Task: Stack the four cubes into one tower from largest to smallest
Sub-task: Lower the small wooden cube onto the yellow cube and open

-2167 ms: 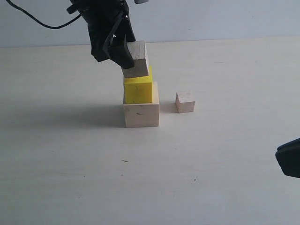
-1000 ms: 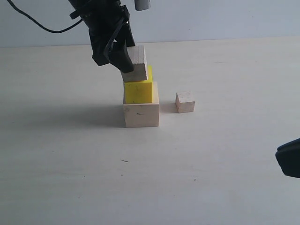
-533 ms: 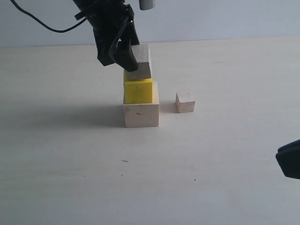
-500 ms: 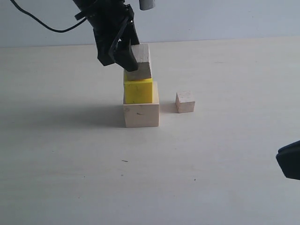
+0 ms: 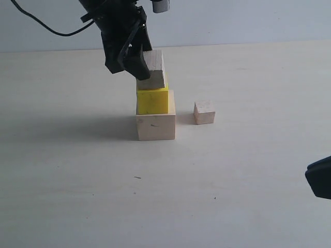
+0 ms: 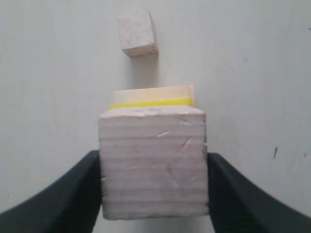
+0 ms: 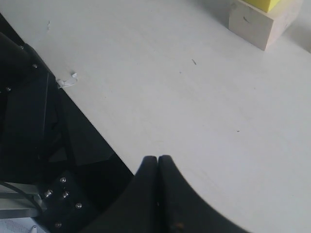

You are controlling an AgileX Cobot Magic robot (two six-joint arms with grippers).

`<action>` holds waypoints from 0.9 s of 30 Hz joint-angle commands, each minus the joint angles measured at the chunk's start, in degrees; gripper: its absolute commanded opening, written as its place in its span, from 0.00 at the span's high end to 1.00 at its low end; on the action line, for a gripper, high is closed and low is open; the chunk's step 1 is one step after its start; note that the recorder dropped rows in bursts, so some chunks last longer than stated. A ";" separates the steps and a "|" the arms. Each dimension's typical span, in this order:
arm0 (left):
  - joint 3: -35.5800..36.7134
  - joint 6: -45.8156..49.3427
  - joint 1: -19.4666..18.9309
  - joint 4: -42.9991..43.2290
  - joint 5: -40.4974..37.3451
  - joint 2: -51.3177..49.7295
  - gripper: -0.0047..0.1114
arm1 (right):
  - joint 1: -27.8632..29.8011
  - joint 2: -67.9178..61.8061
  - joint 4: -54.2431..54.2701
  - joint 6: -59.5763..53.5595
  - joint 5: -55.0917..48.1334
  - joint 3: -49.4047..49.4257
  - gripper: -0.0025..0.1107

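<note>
The large pale wood cube (image 5: 155,127) stands on the table with the bright yellow cube (image 5: 152,101) on top of it. My left gripper (image 5: 139,64) is shut on the grainy wood cube (image 5: 153,70), which sits tilted just over the yellow cube; whether they touch I cannot tell. In the left wrist view the grainy cube (image 6: 153,162) fills the space between both fingers (image 6: 68,194), with the yellow cube (image 6: 150,102) and large cube (image 6: 154,93) showing behind it. The tiny pale cube (image 5: 204,112) (image 6: 137,33) lies alone to the right of the stack. My right gripper (image 7: 158,160) is shut and empty, near the table's edge.
The pale table (image 5: 238,170) spreads around the stack. The right arm's black tip (image 5: 319,178) shows at the right edge of the exterior view. A black cable (image 5: 36,26) hangs at the back left. The stack's corner (image 7: 262,22) appears far off in the right wrist view.
The left gripper has lowered the grainy cube and shifted it slightly right, closer over the yellow cube. The right arm and tiny cube have not moved.
</note>
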State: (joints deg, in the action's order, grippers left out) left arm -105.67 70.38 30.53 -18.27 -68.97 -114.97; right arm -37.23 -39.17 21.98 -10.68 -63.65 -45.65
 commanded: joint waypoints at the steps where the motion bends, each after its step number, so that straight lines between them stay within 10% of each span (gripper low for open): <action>1: -0.47 0.12 0.16 0.45 -0.17 0.25 0.96 | -0.13 0.49 0.06 -0.28 0.00 0.26 0.98; 27: -0.47 -0.59 0.16 0.58 1.98 0.25 0.43 | -0.13 0.49 -0.05 -0.28 0.00 0.26 0.98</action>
State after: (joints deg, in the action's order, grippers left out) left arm -105.67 70.26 30.53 -17.46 -67.34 -114.97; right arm -37.23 -39.17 21.98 -10.68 -63.65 -45.65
